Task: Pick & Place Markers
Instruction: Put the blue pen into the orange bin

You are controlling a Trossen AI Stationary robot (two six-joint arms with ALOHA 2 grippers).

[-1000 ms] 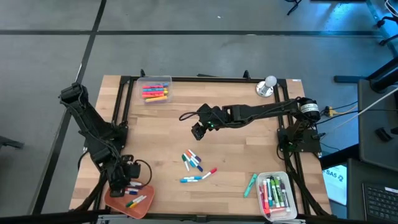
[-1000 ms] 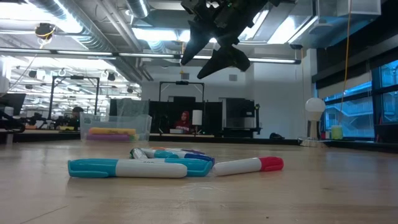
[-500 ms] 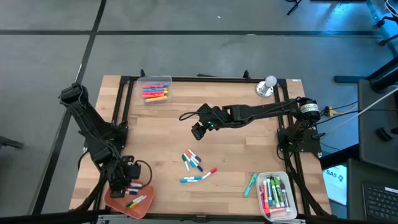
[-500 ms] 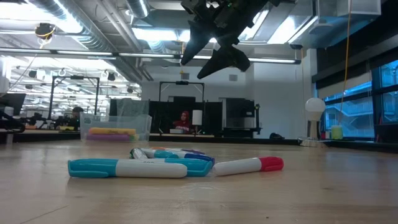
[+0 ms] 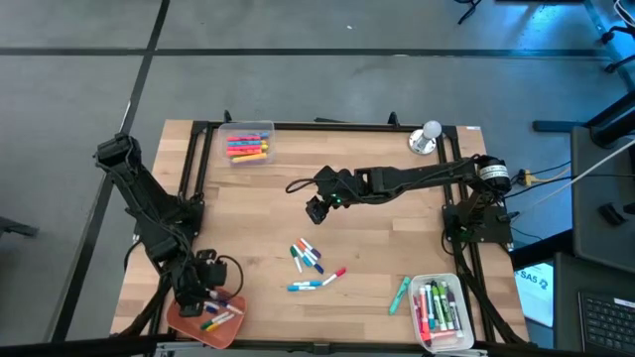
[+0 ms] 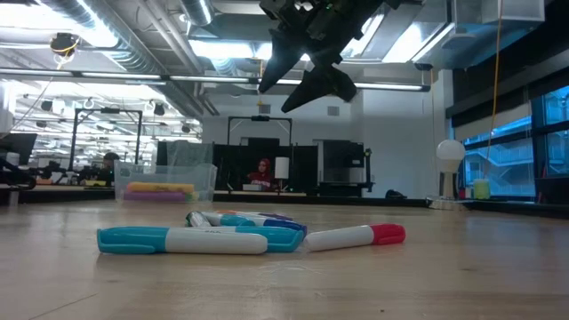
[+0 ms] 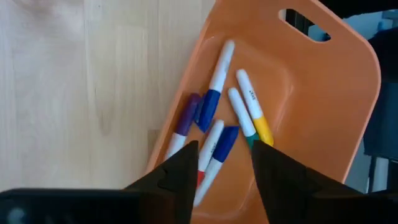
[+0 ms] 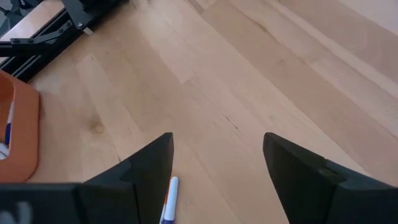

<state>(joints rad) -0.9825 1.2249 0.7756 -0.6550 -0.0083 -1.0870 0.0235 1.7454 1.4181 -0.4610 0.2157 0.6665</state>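
My left gripper [image 7: 221, 171] hangs directly over the orange tray [image 7: 323, 93] at the table's near left corner. Its fingers stand apart with nothing between them; the markers lie loose in the tray below.

- Directly beneath the fingertips: a blue-capped marker [image 7: 217, 149], lying roughly along my line of reach.
- Just beyond: a longer blue-banded marker [image 7: 214, 84], a yellow-capped marker [image 7: 254, 112] and a purple marker [image 7: 185, 121], fanned around the same axis.

My right gripper [image 5: 317, 206] hovers above mid-table, fingers spread wide and empty. The loose marker cluster [image 5: 308, 256] lies on the wood below and nearer the front edge, well apart from the left arm. By my judgement the right arm is the nearer one. The lowest blue marker [image 5: 304, 286] runs left to right.
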